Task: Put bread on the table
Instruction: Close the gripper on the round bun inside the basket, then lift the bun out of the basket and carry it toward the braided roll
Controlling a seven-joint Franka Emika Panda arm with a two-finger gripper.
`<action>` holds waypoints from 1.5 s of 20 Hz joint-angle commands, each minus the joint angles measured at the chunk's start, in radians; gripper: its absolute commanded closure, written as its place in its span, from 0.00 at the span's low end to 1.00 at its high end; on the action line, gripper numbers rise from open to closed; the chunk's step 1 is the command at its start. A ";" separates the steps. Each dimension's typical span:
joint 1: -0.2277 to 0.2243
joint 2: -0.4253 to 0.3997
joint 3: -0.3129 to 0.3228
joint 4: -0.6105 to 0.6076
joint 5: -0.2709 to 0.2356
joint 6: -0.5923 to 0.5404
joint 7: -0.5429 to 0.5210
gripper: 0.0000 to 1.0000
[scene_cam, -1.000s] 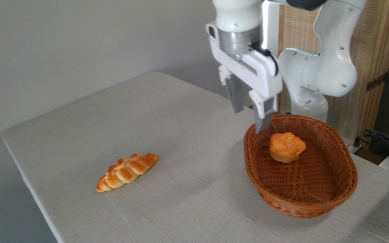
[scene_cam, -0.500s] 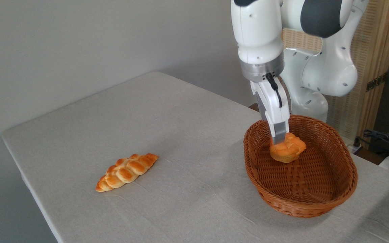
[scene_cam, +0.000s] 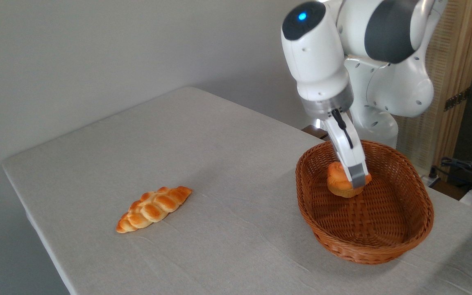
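Brown woven wicker forms the oval basket (scene_cam: pixel 365 229) standing at the right end of the large table (scene_cam: pixel 219 164) with its light grey cloth-like surface. Inside the basket, toward its far side, sits the small round golden-orange bun (scene_cam: pixel 339 184). The white arm's two-finger gripper (scene_cam: pixel 357 179) reaches down into the basket, and its one visible grey finger (scene_cam: pixel 357 176) lies across the front of the bun; the other finger is hidden, so whether the bun is clamped cannot be told. A long braided, pointed golden loaf (scene_cam: pixel 154 208) lies on the cloth well to the left.
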 commanded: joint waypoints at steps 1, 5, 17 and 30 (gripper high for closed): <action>-0.006 -0.013 0.030 -0.047 0.017 0.049 0.023 0.01; -0.006 -0.014 0.030 -0.050 0.017 0.052 0.025 0.65; -0.006 -0.014 0.030 -0.044 0.015 0.042 0.025 0.75; -0.018 0.228 -0.059 0.491 -0.156 -0.081 -0.013 0.70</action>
